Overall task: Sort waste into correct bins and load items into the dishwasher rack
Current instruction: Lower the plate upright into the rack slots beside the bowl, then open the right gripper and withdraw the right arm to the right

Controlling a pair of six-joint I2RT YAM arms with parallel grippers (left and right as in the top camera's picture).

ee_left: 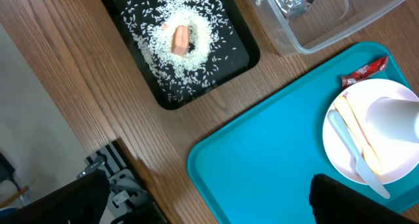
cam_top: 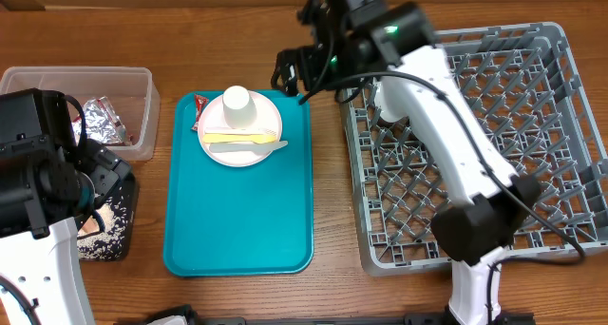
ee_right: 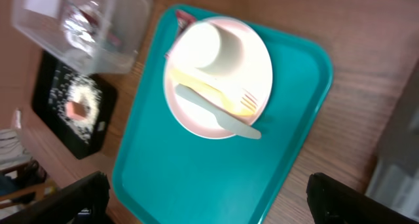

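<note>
table [cam_top: 328,220]: brown wood-grain top, everything sits on it
dishwasher rack [cam_top: 560,125]: big grey plastic square on the right side, open grid base with upright pegs. The white right arm lies diagonally across it and hides a good chunk of the grid
teal tray [cam_top: 237,211]: smooth rounded rectangle in the middle, just left of the rack, mostly bare
left gripper [ee_left: 203,191]: fingers spread wide with nothing in them, hanging over the black tray. From overhead its bulky black arm blocks most of the black tray
right gripper [cam_top: 290,73]: jaws wide apart and empty too, up by the far edge of the teal tray, just past the plate
clear tub [cam_top: 133,87]: see-through rectangular plastic, far left
black tray [ee_left: 243,54]: shallow, rounded corners, right next to the tub
plate [cam_top: 271,125]: pinkish-white, round, on the far end of the teal tray
cup [cam_top: 237,105]: small, white, on the plate
knife [cam_top: 249,148]: pale, flat, across the plate, tip poking past the rim
fork [cam_top: 237,136]: yellow, flat, between cup and knife
foil [cam_top: 100,121]: crumpled silver wad inside the tub
red wrapper [cam_top: 200,103]: shiny, on the teal tray, touching the plate's left edge
rice [ee_left: 196,54]: white grains scattered over the black tray
orange square [ee_left: 179,39]: small chunk in the middle of the rice
</note>
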